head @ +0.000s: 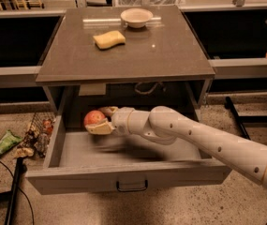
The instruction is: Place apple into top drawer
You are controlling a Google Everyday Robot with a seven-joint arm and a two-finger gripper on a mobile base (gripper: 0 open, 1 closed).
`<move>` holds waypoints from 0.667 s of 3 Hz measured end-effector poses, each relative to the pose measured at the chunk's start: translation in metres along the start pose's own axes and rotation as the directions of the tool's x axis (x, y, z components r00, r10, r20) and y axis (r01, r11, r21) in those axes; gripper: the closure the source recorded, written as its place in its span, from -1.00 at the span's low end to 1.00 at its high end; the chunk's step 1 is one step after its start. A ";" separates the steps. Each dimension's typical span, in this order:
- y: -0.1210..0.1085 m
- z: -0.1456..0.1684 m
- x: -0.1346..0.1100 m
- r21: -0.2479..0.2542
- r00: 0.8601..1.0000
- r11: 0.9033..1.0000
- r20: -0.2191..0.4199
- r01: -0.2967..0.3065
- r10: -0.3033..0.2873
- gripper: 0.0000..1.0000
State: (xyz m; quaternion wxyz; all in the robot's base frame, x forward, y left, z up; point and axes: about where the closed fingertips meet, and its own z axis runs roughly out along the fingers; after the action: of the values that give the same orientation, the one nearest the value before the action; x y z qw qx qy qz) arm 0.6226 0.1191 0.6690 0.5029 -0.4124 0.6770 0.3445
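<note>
The top drawer (123, 181) is pulled open below the brown cabinet top; its grey front with a small dark handle faces me. My gripper (100, 120) reaches in from the right, over the drawer's left half, just under the cabinet top. It is shut on the apple (93, 118), a red-orange round fruit, held above the drawer floor. One pale finger lies under the apple and another behind it.
A yellow sponge (109, 39) and a pale round bowl (136, 17) sit on the cabinet top (170, 55). A wire basket of packets (37, 135) and a green wrapper (4, 142) lie on the floor at left. A dark pole (12, 191) leans at lower left.
</note>
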 end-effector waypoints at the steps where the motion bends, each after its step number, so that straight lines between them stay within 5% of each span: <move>1: 0.002 0.017 0.009 -0.019 1.000 1.000 -0.022 -0.009 0.009 1.00; 2: 0.003 0.029 0.018 -0.040 0.999 0.999 -0.042 -0.024 0.023 1.00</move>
State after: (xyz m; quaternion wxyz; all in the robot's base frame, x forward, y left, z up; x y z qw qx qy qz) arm 0.6291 0.1419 0.6448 0.4762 -0.4215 0.6850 0.3554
